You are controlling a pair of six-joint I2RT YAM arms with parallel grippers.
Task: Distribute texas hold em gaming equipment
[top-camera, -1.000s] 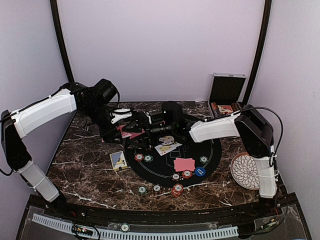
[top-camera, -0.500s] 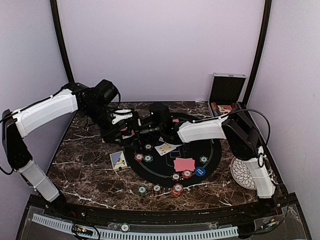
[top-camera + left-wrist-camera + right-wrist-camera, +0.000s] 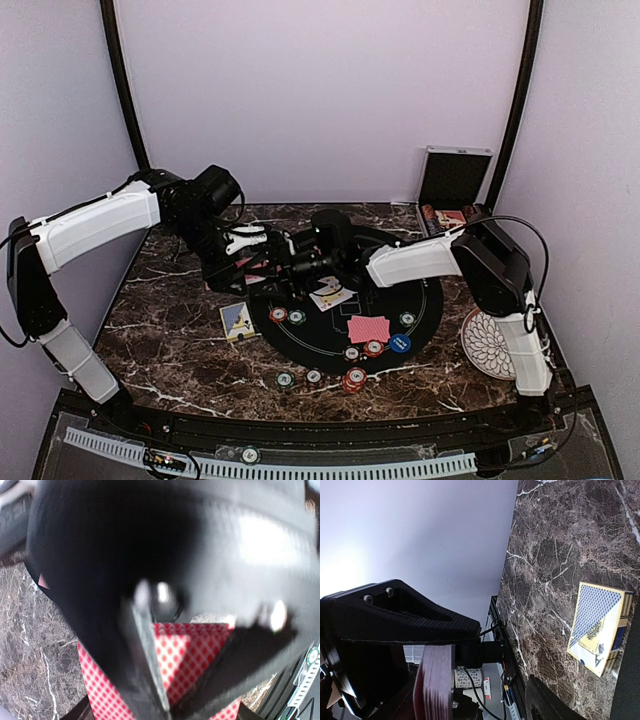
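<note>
evidently left end effector [image 3: 258, 262] clamps red-backed deck [image 3: 195, 650] over the black mat's [image 3: 425, 298] edge so right end effector [image 3: 284, 268], jaws apart, can draw one.

I find the left arm [image 3: 95, 225] rising along the tabletop's left edge, then bent inward toward the far centre. The left gripper [image 3: 252, 256] is clamped on the red-backed playing cards [image 3: 195, 650], with its fingers [image 3: 147, 675] pinching from both sides. The right arm [image 3: 415, 262] folds near the right edge, its forearm reaching left. The right gripper [image 3: 292, 268] meets the left one nose to nose, jaws apart.
</note>
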